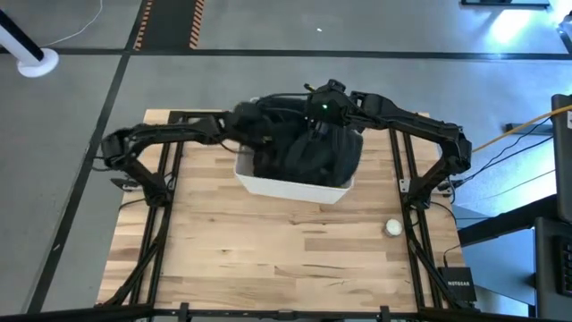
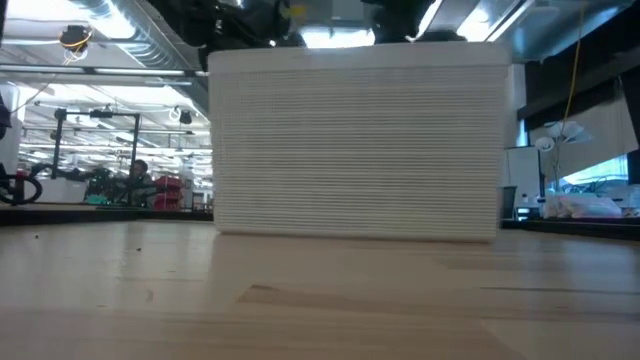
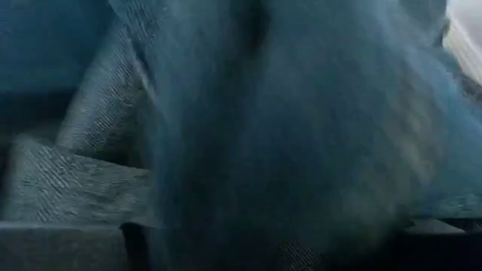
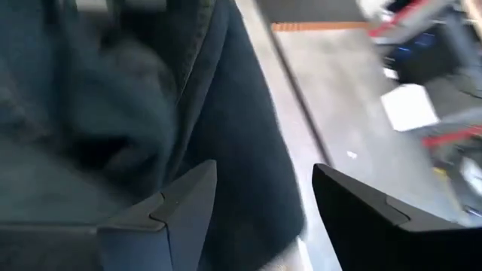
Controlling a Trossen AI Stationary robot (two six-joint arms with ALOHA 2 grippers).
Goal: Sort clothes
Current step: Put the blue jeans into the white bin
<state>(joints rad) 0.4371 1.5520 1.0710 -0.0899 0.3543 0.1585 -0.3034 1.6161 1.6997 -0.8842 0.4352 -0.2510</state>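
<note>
Dark clothes [image 1: 304,152] filled the white bin [image 1: 290,189], which stood toward the far middle of the wooden tabletop [image 1: 268,259], heaped so that the fabric rose above the rim and covered most of the opening. Both arms reached in over the bin from the sides. From above, the left hand [image 1: 253,125] sat at the far left corner of the heap, pressed into the dark cloth; its fingers were buried there, and the left wrist camera gave nothing but folds of dark twill-like fabric [image 3: 248,135] close against the lens, so I cannot tell whether that hand was clenched or released. The right hand [image 1: 323,109] hovered over the far edge of the heap, a green light showing on its wrist. In the right wrist view its two dark fingers [image 4: 181,207] stood apart with an open gap between them, released and holding nothing, with the dark garment [image 4: 151,113] lying just beyond and partly beside one finger, and grey floor visible past the cloth. Seen level from the tabletop, the ribbed front wall of the bin [image 2: 355,140] blocked the clothes inside, with only dark arm parts showing above its top edge. A small white ball [image 1: 393,227] lay on the tabletop well apart from the bin, toward the right arm's side.
</note>
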